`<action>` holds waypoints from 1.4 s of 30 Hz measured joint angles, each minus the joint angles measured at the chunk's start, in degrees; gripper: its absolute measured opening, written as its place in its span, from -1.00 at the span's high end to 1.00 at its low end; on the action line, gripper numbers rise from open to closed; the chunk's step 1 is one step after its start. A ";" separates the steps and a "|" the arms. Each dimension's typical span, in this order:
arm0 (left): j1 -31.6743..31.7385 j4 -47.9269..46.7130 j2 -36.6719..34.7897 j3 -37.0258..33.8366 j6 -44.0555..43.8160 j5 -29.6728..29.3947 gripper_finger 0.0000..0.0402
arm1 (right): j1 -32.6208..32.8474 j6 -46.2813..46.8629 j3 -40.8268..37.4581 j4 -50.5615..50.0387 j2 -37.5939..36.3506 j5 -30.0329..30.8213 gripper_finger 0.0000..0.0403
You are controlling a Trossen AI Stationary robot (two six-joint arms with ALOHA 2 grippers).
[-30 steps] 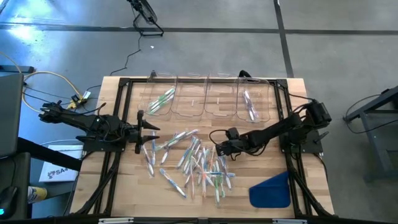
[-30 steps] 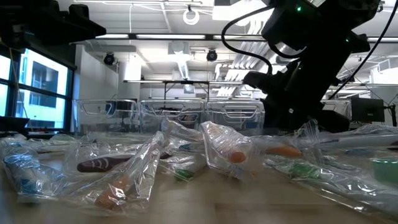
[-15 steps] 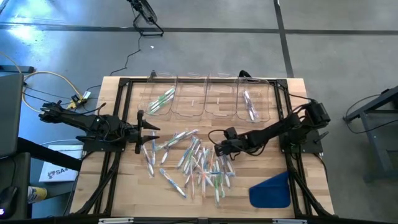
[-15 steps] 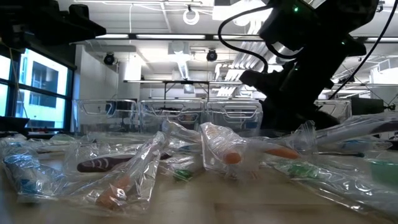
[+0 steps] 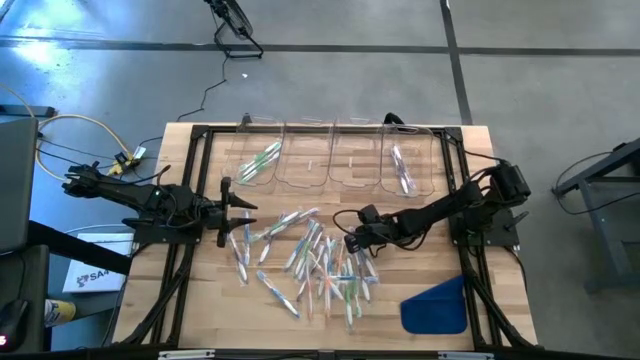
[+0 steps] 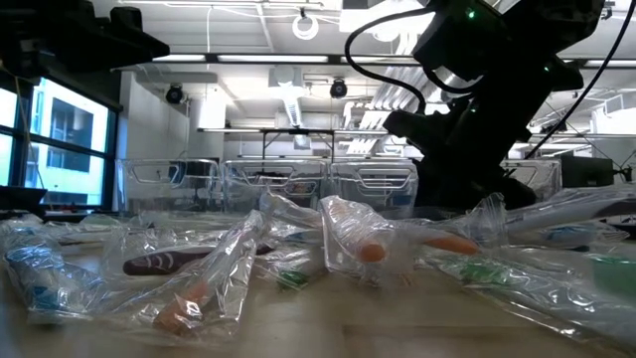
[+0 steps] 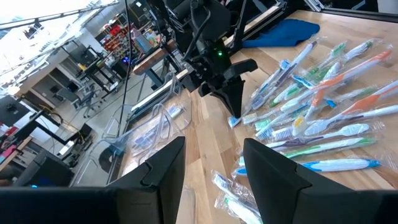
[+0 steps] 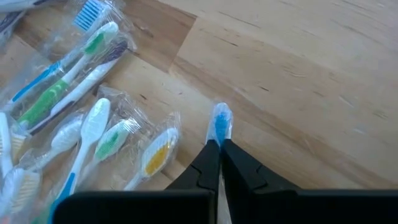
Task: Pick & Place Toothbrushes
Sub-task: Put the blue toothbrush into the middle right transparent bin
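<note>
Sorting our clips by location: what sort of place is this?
Probably a robotics lab or workshop: a wooden workbench on a bare concrete floor, more benches and metal frames beyond under strip lights, cables trailing beside the rig.

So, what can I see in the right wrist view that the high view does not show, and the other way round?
Only the right wrist view shows the right gripper shut on a blue toothbrush, pinched at its blue end. Only the high view shows the four clear bins, the blue cloth and the waiting left gripper, open beside the pile. Both show the wrapped toothbrushes lying on the wooden table.
</note>
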 joint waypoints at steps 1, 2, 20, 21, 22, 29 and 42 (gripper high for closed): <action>0.00 0.00 0.00 0.00 0.02 0.00 0.21 | 0.00 -0.34 0.00 0.05 0.00 0.00 0.98; 0.00 0.02 0.00 0.00 0.04 0.00 0.21 | 0.02 -0.48 -0.03 0.09 -0.10 0.03 0.98; 0.00 0.04 0.00 0.00 0.22 0.00 0.21 | 0.01 -8.50 -0.11 -0.45 -8.64 1.80 0.98; -0.02 0.04 0.00 -0.02 0.20 0.00 0.21 | 0.00 -8.87 -0.11 -0.43 -9.22 1.84 0.98; -0.01 0.04 -0.02 -0.01 0.07 -0.01 0.21 | 0.00 -9.42 -0.10 -0.39 -9.75 1.93 0.98; -0.02 0.09 0.00 -0.02 -1.33 0.00 0.21 | 0.04 -13.05 -0.04 -0.38 -13.62 1.93 0.98; 0.00 0.99 -0.02 -0.02 -3.05 -0.02 0.21 | -0.02 -21.97 0.00 0.06 -23.73 4.46 0.98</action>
